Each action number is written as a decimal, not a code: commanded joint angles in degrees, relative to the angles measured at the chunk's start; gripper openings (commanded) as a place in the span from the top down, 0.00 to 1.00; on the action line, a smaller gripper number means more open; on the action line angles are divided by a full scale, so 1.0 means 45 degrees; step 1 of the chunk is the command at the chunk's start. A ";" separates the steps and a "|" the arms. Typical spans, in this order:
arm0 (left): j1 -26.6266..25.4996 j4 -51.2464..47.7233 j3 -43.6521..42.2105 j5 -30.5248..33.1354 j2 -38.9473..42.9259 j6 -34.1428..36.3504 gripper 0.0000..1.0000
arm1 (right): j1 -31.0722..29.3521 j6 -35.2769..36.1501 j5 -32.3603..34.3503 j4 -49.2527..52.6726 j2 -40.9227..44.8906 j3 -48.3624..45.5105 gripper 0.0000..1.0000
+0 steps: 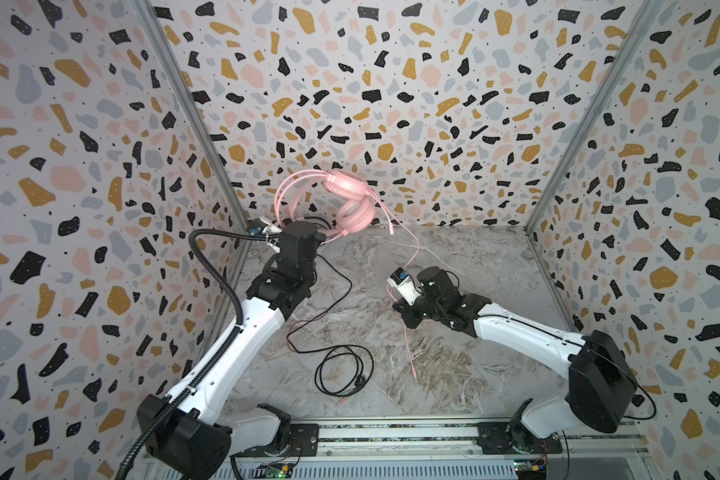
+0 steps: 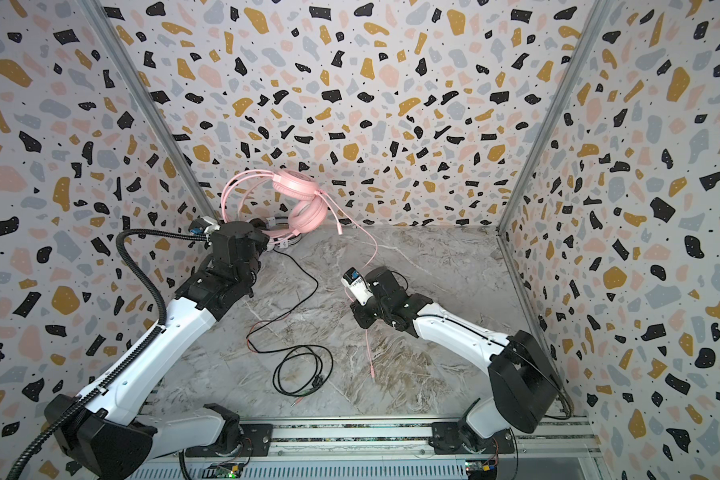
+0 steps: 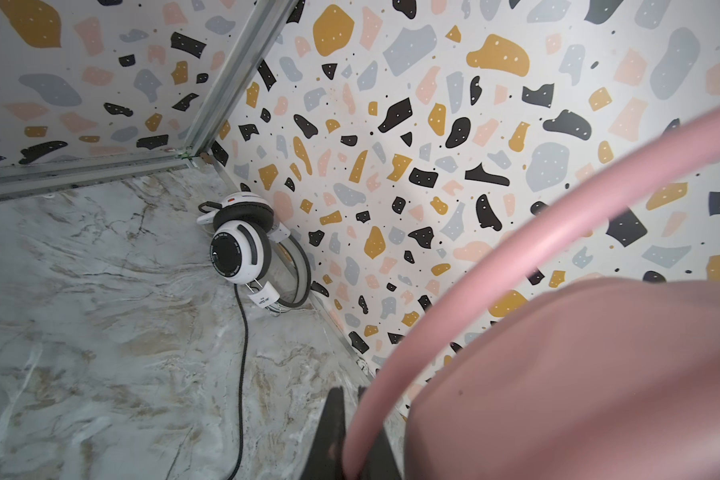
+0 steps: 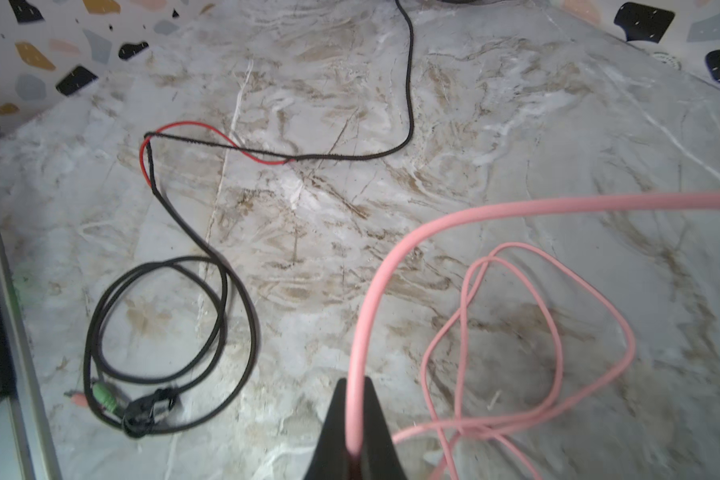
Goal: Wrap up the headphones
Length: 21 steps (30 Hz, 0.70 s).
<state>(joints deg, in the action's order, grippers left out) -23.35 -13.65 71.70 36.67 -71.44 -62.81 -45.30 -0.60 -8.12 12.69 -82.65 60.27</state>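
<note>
Right wrist view: the right gripper (image 4: 352, 415) has its two black fingers pinched shut on the pink cable (image 4: 558, 205), with the slack lying in loose loops on the marble table (image 1: 474, 270) beyond it.

In both top views the pink headset (image 1: 356, 216) hangs raised at the back left, close to the back wall (image 1: 391, 124). From its upper earcup the cable drops forward and rightward to the right gripper – that diagonal line is what the next move turns on. To wind the cable, the right arm would likely have to carry it back and to the left, toward the headset.

Left wrist view shows what the top views hide – the left gripper (image 3: 350, 432) clamped shut on the pink headband (image 3: 474, 270). It also shows the white-and-black headset (image 3: 238, 245), propped in the back-left corner and mostly screened by the left arm from above. Its black cable (image 4: 410, 83) trails forward into a loose coil on the table, untouched.
</note>
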 commanded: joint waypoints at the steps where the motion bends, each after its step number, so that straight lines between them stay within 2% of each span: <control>1: 0.0033 0.1338 -0.0237 0.1264 -0.0163 0.0148 1.00 | -0.0421 0.0416 0.1923 0.3471 0.1388 0.0865 1.00; 4: -0.0013 0.1476 -0.0569 0.2328 -0.0600 0.0602 1.00 | -0.0996 0.0126 0.2663 0.5006 0.2273 0.1613 1.00; 8: -0.0138 0.1355 -0.0607 0.2672 -0.1316 0.1068 1.00 | -0.1410 -0.0096 0.3086 0.5921 0.3135 0.2258 1.00; 12: -0.0612 0.1751 -0.0642 0.2770 -0.1719 0.1902 1.00 | -0.1887 -0.0170 0.4143 0.7242 0.3063 0.3651 1.00; 17: -0.1437 0.1814 0.0106 0.2743 -0.2392 0.4703 1.00 | -0.2499 0.0131 0.5055 0.8021 0.2726 0.5292 1.00; 21: -0.2290 0.1485 0.0181 0.3682 -0.2514 0.6496 1.00 | -0.2511 0.0395 0.6358 0.8483 0.2583 0.6590 1.00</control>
<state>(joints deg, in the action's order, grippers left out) -31.73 -12.84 69.95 48.45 -83.96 -41.19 -56.60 0.12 14.39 46.96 -71.33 85.65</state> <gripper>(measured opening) 0.052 0.059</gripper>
